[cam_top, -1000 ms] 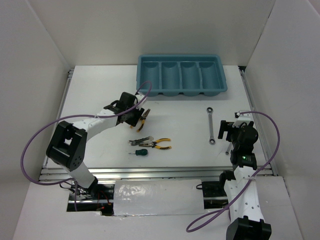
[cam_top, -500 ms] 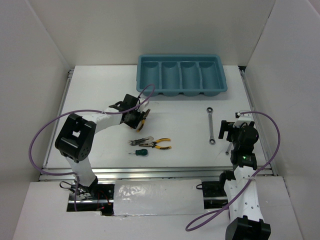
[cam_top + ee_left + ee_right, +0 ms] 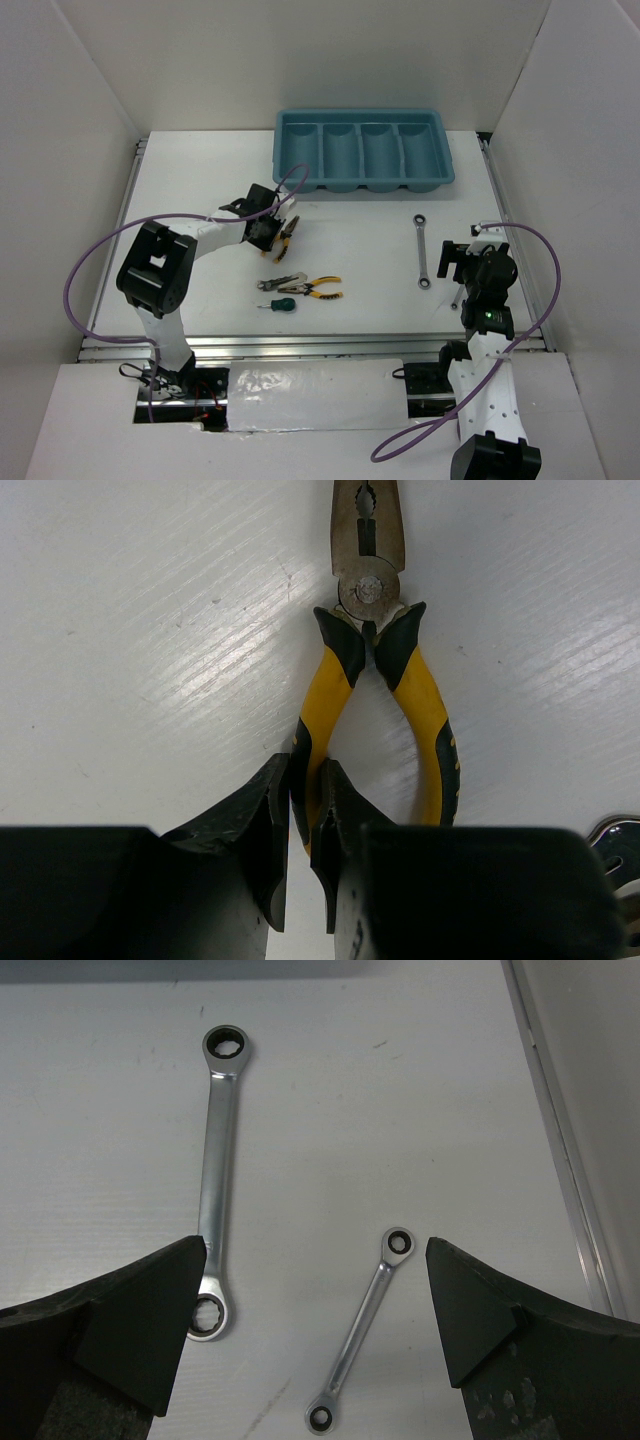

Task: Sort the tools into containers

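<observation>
The left hand point(image 3: 305, 825) pinches one handle of the yellow-handled pliers point(image 3: 372, 670) on the worktop point(image 3: 150, 630). The right hand point(image 3: 315, 1270) hangs wide open over a long wrench point(image 3: 217, 1150) and a small wrench point(image 3: 360, 1335).

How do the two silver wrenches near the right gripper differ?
The long wrench is clearly longer and thicker than the short wrench. The long wrench lies nearly straight up the right wrist view; the short wrench slants. Both are silver, ring-ended, flat on the table.

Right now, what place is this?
Probably a robot lab bench: white walls box in a table, a left arm and right arm are bolted on, tools lie near a teal tray.
</observation>
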